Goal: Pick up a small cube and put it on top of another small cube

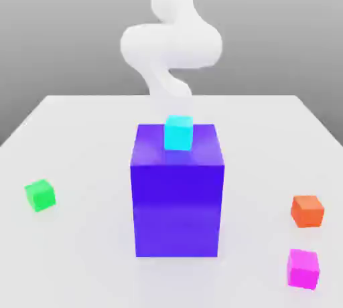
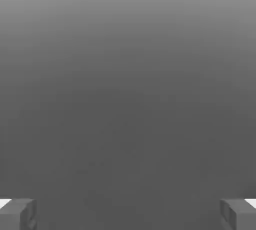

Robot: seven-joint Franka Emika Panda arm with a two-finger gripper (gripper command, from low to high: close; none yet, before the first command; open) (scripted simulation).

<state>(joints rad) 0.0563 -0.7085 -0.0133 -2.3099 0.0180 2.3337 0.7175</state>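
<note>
The small magenta cube (image 1: 303, 268) lies on the white table (image 1: 80, 139) at the near corner on the exterior view's right. The small green cube (image 1: 40, 195) sits far across from it on the exterior view's left, with the big block between them. My white arm (image 1: 171, 42) rises behind the big block, well away from both cubes. In the hand view my gripper (image 2: 128, 214) is open: its grey fingertips (image 2: 17, 214) stand wide apart with only plain grey background between them.
A tall blue-purple block (image 1: 177, 189) stands mid-table with a cyan cube (image 1: 178, 132) on its top. An orange cube (image 1: 307, 211) rests just behind the magenta one on the exterior view's right.
</note>
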